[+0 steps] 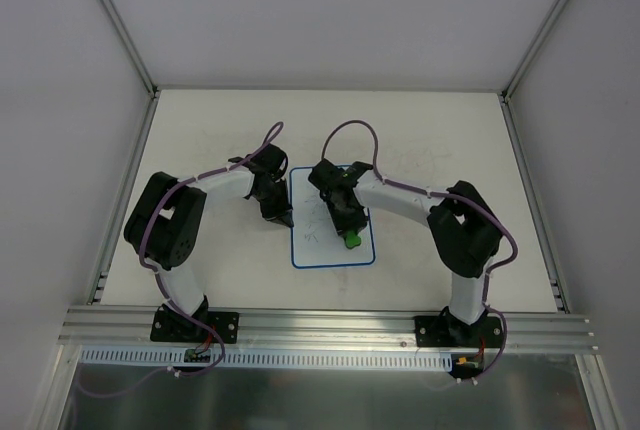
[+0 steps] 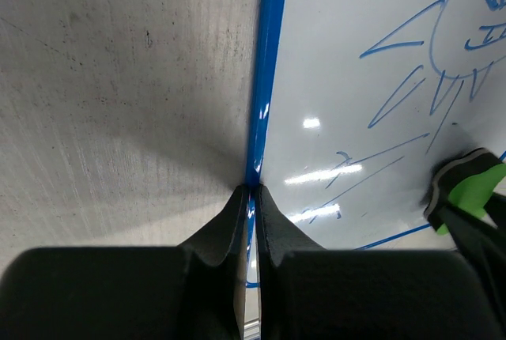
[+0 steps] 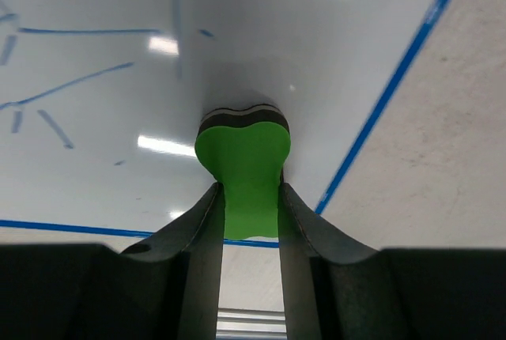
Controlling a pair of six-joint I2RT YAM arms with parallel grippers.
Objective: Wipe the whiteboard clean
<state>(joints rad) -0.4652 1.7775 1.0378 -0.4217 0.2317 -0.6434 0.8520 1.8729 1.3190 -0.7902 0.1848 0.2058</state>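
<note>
The whiteboard (image 1: pixel 318 245) lies flat on the table, white with a blue rim and blue scribbles on it (image 2: pixel 371 79) (image 3: pixel 95 119). My left gripper (image 1: pixel 279 216) (image 2: pixel 253 191) is shut on the board's left rim (image 2: pixel 265 55), its jaws pinched tight around the blue edge. My right gripper (image 1: pixel 349 231) (image 3: pixel 250 190) is shut on the green bone-shaped eraser (image 3: pixel 245 162) (image 1: pixel 351 241), whose dark felt face presses on the board near its near right corner. The eraser also shows in the left wrist view (image 2: pixel 468 188).
The pale table (image 1: pixel 430 140) stretches round the board. An aluminium rail (image 1: pixel 320 325) runs along the near edge. Grey walls close in the left, right and back sides.
</note>
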